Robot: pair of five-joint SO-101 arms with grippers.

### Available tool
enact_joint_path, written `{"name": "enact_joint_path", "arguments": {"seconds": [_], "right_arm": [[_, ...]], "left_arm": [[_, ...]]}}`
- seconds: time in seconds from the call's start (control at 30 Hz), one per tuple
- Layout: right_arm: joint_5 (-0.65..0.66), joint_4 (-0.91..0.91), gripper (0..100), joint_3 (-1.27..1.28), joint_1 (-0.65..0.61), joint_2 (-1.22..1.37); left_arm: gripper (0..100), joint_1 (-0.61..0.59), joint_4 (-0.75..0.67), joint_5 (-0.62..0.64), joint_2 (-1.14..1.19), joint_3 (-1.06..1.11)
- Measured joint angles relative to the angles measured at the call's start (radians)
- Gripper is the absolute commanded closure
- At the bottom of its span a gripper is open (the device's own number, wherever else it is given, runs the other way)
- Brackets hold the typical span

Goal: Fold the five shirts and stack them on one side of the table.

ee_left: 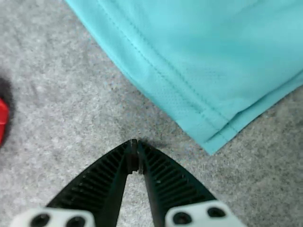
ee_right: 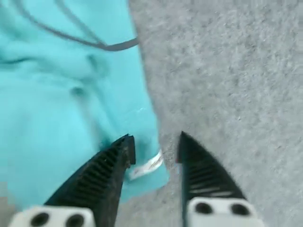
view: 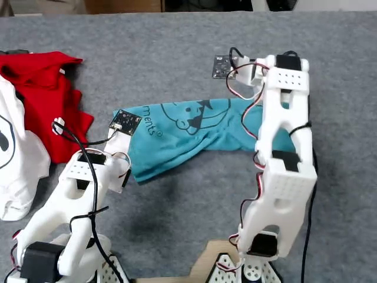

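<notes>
Lying bunched across the middle of the grey bench (view: 159,47), a teal shirt (view: 194,132) stretches between two arms. The left arm (view: 76,194) sits at the shirt's near left corner, its jaws pressed shut on nothing, tips at bare felt just beside the hem. The right arm (view: 285,159) is over the shirt's other end, its jaws parted, one tip over the cloth's edge, the other over bare felt, a white label (ee_right: 147,165) between them. A red shirt (view: 50,97) and a white shirt (view: 15,159) lie touching at the bench's left side.
</notes>
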Motion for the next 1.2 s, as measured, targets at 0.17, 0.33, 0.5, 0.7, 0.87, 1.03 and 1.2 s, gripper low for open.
{"name": "enact_joint_path", "arguments": {"seconds": [0.17, 0.33, 0.5, 0.7, 0.87, 1.03, 1.2], "right_arm": [[-0.015, 0.169, 99.4, 0.043, 0.000, -0.135], [-0.109, 0.203, 99.4, 0.176, 0.041, -0.233], [-0.269, 0.163, 99.4, 0.336, 0.078, -0.308], [-0.511, 0.071, 99.4, 0.434, 0.072, -0.334], [-0.664, 0.037, 99.4, 0.434, 0.023, -0.350], [-0.697, 0.029, 99.4, 0.434, -0.014, -0.350], [-0.697, -0.021, 99.4, 0.434, -0.015, -0.350]], "left_arm": [[98, 0.000, 0.000, 0.000, 0.000, 0.000], [98, 0.009, 0.112, 0.011, -0.008, -0.057], [98, 0.069, 0.388, 0.097, -0.115, -0.298], [98, 0.216, 0.339, 0.175, -0.218, -0.391], [98, 0.247, 0.006, 0.302, -0.184, -0.138], [98, 0.252, -0.256, 0.328, -0.077, 0.037], [98, 0.252, -0.130, 0.328, -0.002, -0.006]]}}
